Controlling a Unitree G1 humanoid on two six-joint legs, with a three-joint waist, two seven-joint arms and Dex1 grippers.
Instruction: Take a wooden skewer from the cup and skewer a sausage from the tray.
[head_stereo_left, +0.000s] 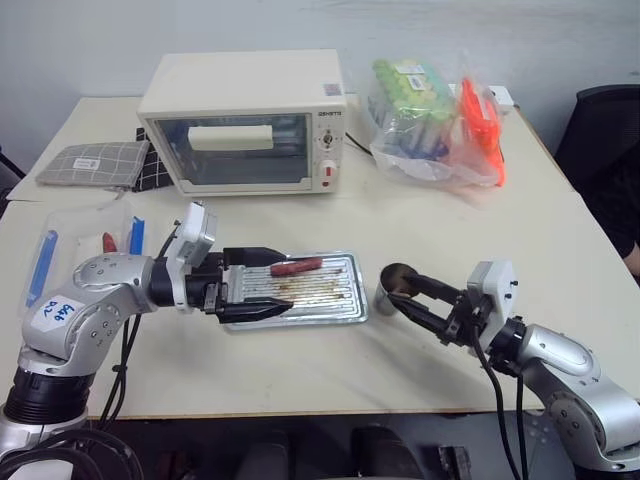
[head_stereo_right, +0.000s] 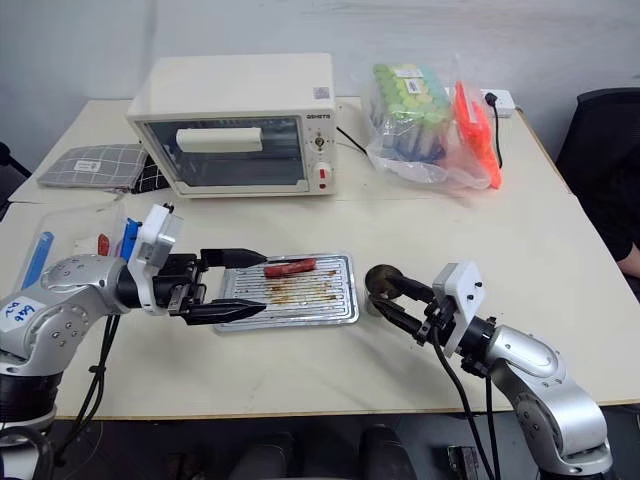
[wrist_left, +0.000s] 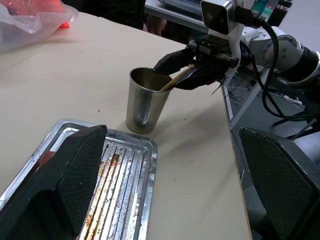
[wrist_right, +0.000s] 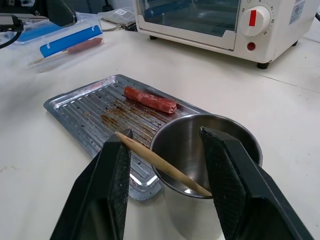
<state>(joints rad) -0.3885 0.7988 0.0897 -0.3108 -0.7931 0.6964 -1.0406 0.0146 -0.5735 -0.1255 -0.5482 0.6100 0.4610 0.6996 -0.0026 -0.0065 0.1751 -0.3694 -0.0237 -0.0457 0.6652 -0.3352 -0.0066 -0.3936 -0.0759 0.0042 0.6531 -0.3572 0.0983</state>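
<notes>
One thin, pale wooden skewer (wrist_right: 162, 165) leans in the small shiny steel cup (wrist_right: 200, 150), its upper end sticking out past the rim, so the first step of the task is only just under way. The right gripper (wrist_right: 165, 165) sits at the cup's mouth with its two black fingers on either side of the stick; a gap shows between the pads and the wood, so the jaws are part-way apart and not yet clamped on anything. The cup stands on the pale table (head_stereo_left: 480, 220) just beside the end of the flat ribbed silver tray (head_stereo_left: 345, 305) nearest that gripper.

On the tray lies the single reddish-brown glossy sausage (head_stereo_left: 296, 266), near the far edge, untouched. The left gripper (head_stereo_left: 255, 285) hovers over the tray's other end with its jaws spread wide and empty, close to the sausage but apart from it.

Left to do, as I judge it: close on the skewer, lift it clear of the cup, carry it to the tray and push its point through the sausage, perhaps with the left gripper steadying the meat.
</notes>
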